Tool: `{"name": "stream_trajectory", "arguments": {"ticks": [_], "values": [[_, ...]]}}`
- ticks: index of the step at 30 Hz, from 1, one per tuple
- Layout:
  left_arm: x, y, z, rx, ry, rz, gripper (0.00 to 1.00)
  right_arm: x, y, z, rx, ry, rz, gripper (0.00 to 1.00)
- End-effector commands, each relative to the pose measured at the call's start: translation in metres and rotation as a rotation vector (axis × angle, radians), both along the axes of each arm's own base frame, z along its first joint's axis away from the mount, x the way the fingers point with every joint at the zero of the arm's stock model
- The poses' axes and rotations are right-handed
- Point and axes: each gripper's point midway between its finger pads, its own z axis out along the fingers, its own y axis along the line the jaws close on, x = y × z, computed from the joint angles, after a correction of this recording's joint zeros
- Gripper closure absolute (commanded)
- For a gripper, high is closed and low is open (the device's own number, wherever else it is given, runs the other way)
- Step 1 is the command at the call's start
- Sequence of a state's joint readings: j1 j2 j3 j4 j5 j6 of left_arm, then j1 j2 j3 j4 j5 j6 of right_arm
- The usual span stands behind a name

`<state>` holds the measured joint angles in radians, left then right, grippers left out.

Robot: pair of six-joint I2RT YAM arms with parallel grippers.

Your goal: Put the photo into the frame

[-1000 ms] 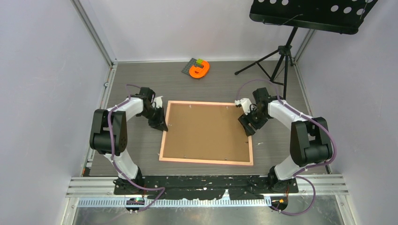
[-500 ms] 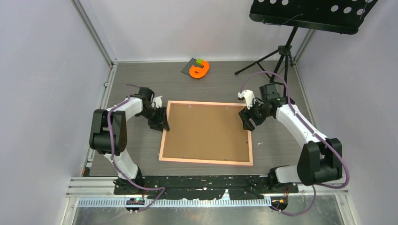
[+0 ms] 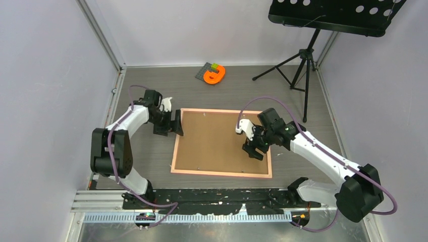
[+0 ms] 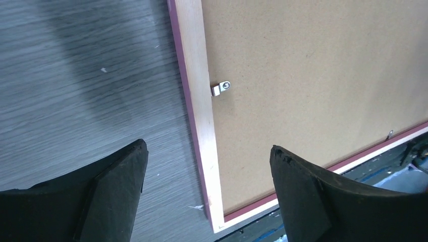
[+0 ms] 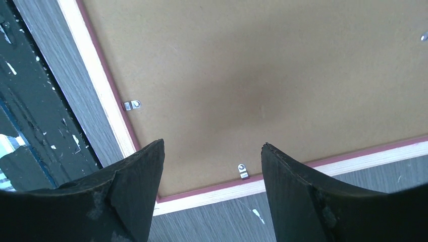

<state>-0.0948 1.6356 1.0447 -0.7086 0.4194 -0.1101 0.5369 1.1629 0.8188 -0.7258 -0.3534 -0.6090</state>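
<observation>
Grey table, frame face-down, backing board inside

The brown backing board covers the whole opening of the frame, so the pane and whatever lies beneath the board are out of sight. The right arm hides a stretch of the frame's right rail. The music stand is cut off at the top edge. The orange thing beyond the frame is too small to identify.
</observation>
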Motion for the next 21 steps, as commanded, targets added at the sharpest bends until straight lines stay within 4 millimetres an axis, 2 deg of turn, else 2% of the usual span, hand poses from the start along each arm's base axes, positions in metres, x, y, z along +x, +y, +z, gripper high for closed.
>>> {"name": "stream_trajectory", "arguments": {"ticks": [1,4,7,11,17,21], "values": [[0.019,0.011,0.037,0.054,-0.174,-0.04,0.1,0.003,0.017,0.016,0.041,-0.096,0.055,0.23],[0.022,0.016,0.049,0.082,-0.24,-0.057,0.08,-0.004,0.026,0.018,0.051,-0.11,0.087,0.23],[0.024,0.022,0.058,0.118,-0.301,-0.093,0.01,-0.012,0.036,0.021,0.061,-0.132,0.123,0.22],[0.025,0.028,0.069,0.156,-0.374,-0.12,0.0,-0.024,0.046,0.021,0.061,-0.147,0.182,0.19],[0.026,0.038,0.08,0.218,-0.457,-0.146,0.0,-0.047,0.064,0.011,0.064,-0.125,0.285,0.17],[0.027,0.045,0.082,0.259,-0.476,-0.143,0.0,-0.065,0.073,-0.004,0.034,-0.117,0.366,0.2]]}}
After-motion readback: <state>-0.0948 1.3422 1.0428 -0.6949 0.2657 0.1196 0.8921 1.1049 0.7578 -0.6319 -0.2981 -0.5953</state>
